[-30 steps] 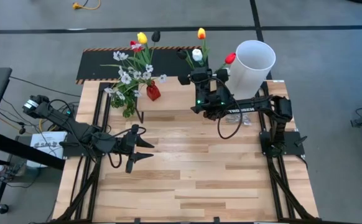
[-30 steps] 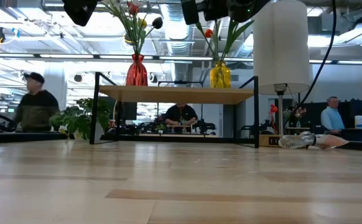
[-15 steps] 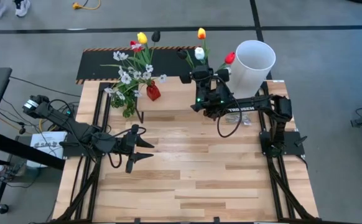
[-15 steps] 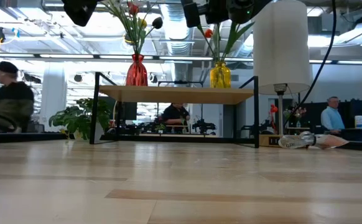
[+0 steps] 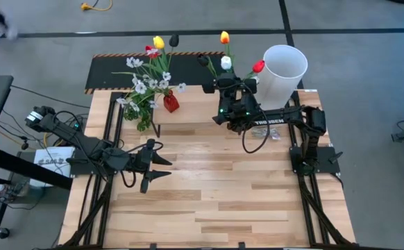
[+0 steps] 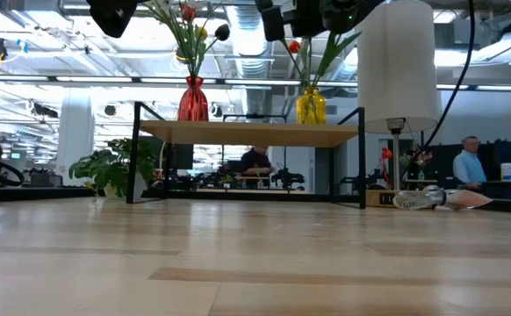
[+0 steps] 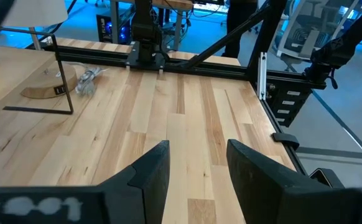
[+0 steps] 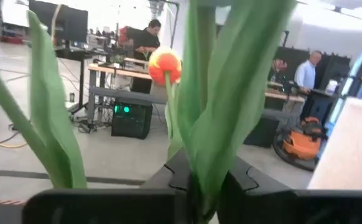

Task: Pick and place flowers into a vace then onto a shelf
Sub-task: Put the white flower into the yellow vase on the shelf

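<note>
Flowers (image 5: 224, 52) in yellow vase (image 6: 311, 106) on shelf (image 6: 248, 133), stems between right gripper (image 8: 199, 177) fingers (grip uncertain). Left gripper (image 7: 196, 168) parted, empty, above slatted table (image 5: 216, 194). People (image 6: 471, 167) behind.

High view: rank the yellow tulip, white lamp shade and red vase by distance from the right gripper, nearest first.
From the right gripper, over the shelf:
1. White lamp shade, just beside it toward the right edge.
2. Red vase, on the shelf's left part.
3. Yellow tulip, past the shelf's far left, slightly farther than the vase.
</note>
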Tool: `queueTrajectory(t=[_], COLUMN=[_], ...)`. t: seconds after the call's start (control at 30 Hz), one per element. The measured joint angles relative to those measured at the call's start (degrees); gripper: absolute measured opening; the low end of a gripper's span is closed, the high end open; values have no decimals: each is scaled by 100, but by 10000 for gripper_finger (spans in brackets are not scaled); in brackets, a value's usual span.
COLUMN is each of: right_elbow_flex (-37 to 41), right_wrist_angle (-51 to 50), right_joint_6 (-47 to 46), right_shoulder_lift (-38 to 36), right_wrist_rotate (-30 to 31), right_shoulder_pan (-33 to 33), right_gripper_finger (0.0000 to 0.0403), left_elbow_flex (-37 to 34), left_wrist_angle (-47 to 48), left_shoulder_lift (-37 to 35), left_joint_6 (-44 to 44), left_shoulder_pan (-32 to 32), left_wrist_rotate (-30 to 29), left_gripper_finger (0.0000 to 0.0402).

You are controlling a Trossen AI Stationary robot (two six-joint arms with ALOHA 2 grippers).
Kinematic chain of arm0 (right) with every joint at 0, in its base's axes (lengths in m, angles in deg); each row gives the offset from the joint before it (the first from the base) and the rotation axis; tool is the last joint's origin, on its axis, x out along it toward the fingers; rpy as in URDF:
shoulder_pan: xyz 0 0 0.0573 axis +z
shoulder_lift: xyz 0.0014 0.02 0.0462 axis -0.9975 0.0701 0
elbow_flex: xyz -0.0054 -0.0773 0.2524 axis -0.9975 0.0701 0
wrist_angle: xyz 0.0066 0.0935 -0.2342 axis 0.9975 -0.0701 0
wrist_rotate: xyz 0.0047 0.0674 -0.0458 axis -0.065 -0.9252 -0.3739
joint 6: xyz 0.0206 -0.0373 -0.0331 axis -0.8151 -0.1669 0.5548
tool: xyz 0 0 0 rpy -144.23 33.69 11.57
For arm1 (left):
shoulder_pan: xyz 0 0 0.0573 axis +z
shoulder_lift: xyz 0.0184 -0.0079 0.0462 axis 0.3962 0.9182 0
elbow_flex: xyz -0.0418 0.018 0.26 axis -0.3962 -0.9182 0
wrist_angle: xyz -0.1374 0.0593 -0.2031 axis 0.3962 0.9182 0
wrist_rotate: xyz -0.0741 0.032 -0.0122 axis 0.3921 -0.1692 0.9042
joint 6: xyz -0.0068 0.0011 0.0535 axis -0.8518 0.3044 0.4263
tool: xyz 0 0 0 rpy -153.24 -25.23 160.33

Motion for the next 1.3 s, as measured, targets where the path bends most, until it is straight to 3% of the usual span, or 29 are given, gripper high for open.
queueTrajectory(t=[0.23,0.6,1.03,1.3], right_elbow_flex=[0,2,2,2], right_wrist_angle=[0,1,0,44], right_joint_6=[-313,-334,-351,-887], right_shoulder_lift=[0,0,0,-2], right_wrist_rotate=[489,500,495,491], right_shoulder_pan=[1,262,666,801], right_gripper_finger=[89,166,179,177], left_elbow_flex=[-4,-9,-9,-9], left_wrist_angle=[0,-7,-7,-9], left_shoulder_lift=[0,0,0,0], left_joint_6=[-3,-42,-103,-157], left_shoulder_pan=[0,2,0,0], left_wrist_rotate=[2,2,2,4], left_gripper_finger=[148,148,148,148])
